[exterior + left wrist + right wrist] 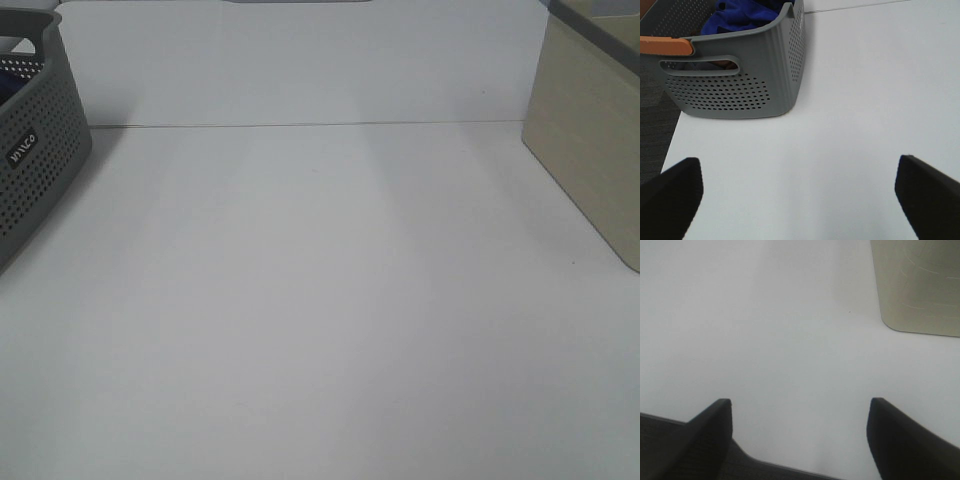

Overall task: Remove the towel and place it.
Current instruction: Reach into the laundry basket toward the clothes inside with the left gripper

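**A:** Where's the towel [740, 15]?

**B:** In the grey perforated basket [740, 85]. It is royal blue and plush, bunched in loose folds below the rim. Only the top of the heap shows from the left wrist, so I can't make out its full shape.

**A:** And the basket?

**B:** It stands upright on the white table [320, 300], at the left edge towards the far side. One corner is close to the table's edge, with dark floor beyond. It has a slot handle in the end wall, and a flat orange piece [665, 46] lies along the rim above that handle. I cannot tell what the piece is.

**A:** How is the left gripper [797, 167] placed?

**B:** It points at the handle end of the basket but is well apart from it, over bare table. Its two dark fingers [675, 195] are spread wide with nothing between them. It touches neither the basket nor the towel.

**A:** And the right gripper [800, 407]?

**B:** It sits at the near edge of the table. Its fingers [710, 435] are also spread apart and hold nothing. A beige box [920, 285] sits ahead of it at the right edge, not touching it.

**A:** Do the arms show from the high camera?

**B:** No, only the fingertips show, in the wrist views.
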Available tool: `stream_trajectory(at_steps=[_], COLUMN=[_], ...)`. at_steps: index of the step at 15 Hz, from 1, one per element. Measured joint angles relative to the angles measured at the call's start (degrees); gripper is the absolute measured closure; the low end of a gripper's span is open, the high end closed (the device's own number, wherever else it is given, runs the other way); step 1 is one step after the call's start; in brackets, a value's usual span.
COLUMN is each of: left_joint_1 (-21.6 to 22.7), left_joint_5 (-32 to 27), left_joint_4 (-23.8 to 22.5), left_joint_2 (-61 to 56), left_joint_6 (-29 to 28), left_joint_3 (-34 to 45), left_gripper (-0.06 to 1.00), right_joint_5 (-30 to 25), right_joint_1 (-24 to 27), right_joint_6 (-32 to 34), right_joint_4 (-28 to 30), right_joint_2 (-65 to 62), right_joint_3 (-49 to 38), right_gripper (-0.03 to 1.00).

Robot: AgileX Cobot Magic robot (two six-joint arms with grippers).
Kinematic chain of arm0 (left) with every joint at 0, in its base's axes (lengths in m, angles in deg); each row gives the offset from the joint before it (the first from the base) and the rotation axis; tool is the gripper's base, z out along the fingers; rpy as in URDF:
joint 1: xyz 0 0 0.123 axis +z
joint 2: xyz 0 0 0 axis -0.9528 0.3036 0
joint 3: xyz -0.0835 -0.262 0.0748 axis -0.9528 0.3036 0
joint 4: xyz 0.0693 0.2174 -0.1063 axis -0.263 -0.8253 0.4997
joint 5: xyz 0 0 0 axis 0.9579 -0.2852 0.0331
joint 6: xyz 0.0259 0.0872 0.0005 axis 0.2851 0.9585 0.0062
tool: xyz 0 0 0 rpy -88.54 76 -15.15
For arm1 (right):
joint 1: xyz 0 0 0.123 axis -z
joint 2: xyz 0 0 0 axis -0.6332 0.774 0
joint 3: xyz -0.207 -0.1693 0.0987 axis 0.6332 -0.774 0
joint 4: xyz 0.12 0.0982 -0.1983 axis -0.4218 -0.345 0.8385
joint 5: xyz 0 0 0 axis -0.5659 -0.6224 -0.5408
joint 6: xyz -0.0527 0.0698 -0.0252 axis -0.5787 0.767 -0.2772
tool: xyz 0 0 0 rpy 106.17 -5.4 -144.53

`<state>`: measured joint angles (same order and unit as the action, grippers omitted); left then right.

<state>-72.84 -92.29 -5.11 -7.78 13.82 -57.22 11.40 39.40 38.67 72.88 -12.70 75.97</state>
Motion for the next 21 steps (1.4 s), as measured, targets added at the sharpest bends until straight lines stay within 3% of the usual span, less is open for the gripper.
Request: stream_trajectory(at_steps=[21], left_joint_1=[0.0], left_joint_5=[0.0], left_joint_4=[0.1], left_joint_2=[0.0], left_joint_6=[2.3], left_joint_3=[0.0], left_gripper=[-0.04], right_joint_5=[0.0], right_joint_1=[0.0], right_joint_6=[0.0], right_joint_4=[0.0], right_joint_2=[0.0], right_joint_3=[0.0], right_gripper=[0.23])
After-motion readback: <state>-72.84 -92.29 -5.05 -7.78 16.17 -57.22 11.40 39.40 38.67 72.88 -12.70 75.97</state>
